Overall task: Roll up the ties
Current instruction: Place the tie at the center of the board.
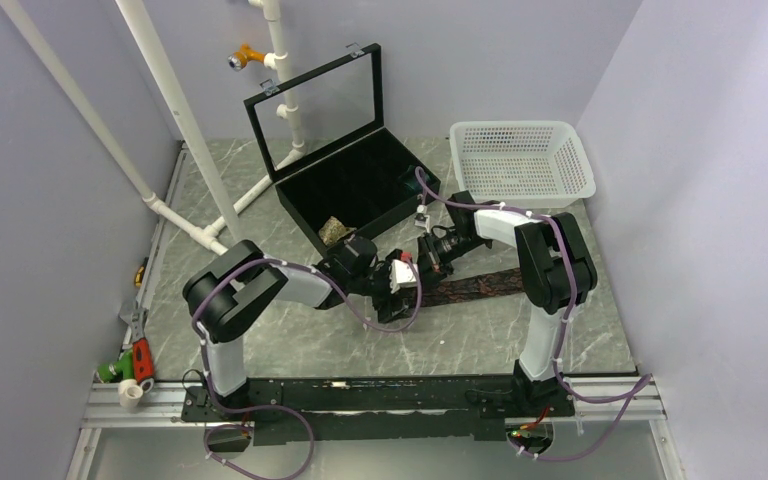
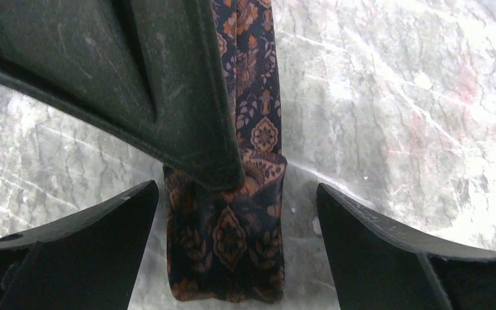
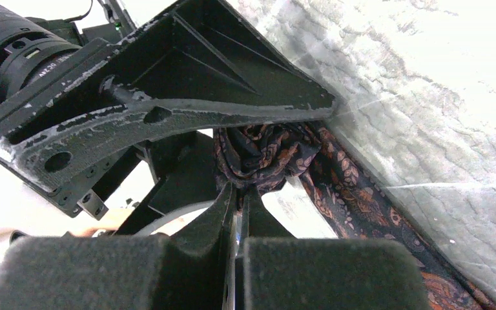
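left gripper [image 2: 236,190] spread, straddling the folded end | tie [image 2: 229,245] flat on table [image 2: 394,129], centre, tail running right; judged soft, light, slippery, best gripped across the fold | right gripper [image 3: 237,194] pressed together, tips at fold

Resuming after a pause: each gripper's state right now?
Left gripper: open, straddling the dark orange-patterned fabric tie.
Right gripper: closed, tips at the tie's fold; grip unclear.
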Motion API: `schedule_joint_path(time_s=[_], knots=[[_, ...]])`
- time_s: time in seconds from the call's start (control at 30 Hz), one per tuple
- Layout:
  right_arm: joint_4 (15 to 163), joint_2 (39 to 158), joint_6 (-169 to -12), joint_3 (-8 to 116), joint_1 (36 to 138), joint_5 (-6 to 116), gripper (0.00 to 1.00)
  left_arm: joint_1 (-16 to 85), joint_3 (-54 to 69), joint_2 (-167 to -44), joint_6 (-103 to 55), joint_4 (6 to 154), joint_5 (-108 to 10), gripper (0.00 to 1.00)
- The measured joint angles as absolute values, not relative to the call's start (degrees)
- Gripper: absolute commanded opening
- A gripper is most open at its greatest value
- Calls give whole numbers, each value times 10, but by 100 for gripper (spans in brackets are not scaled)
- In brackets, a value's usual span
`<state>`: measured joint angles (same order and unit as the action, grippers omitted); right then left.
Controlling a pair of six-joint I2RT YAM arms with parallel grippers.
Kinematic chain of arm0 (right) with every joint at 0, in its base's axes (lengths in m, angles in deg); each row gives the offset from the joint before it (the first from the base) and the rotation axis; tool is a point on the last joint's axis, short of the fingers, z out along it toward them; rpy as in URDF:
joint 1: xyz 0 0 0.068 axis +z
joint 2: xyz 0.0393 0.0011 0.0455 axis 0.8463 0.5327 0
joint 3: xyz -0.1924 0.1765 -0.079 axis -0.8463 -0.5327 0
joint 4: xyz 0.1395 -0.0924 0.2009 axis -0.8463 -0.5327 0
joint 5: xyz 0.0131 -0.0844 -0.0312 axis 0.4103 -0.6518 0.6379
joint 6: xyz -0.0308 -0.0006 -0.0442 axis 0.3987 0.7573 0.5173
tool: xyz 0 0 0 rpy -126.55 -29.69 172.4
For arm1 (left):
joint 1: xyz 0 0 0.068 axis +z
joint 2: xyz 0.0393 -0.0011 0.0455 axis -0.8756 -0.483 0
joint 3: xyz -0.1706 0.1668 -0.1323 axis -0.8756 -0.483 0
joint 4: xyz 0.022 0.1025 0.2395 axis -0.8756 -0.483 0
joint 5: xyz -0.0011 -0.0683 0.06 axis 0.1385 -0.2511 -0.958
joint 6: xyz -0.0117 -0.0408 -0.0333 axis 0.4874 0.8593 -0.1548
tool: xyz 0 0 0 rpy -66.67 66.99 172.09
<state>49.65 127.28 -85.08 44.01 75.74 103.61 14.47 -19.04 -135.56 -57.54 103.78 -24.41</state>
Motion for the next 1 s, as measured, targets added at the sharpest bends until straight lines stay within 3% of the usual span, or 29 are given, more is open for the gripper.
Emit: schedule_joint_path(time_s=[0.07, 0.33, 0.47, 0.57, 0.7, 0.83, 1.0], knots=[[496, 1273, -851, 440, 758, 1038, 0, 144, -187, -1367, -566, 1058, -240, 97], [501, 1273, -855, 440, 760, 1050, 0, 142, -172, -1395, -562, 1087, -215, 48], [499, 1273, -864, 440, 763, 1060, 0, 142, -184, -1387, -581, 1090, -212, 36], [499, 1273, -868, 440, 768, 1064, 0, 144, -191, -1380, -597, 1089, -213, 38], [495, 1273, -865, 444, 770, 1062, 0, 144, -194, -1377, -611, 1088, -213, 58], [489, 1283, -844, 457, 762, 1051, 0, 144, -200, -1369, -613, 1083, -212, 68], [487, 1318, -823, 462, 747, 1023, 0, 146, -206, -1360, -607, 1074, -212, 70]])
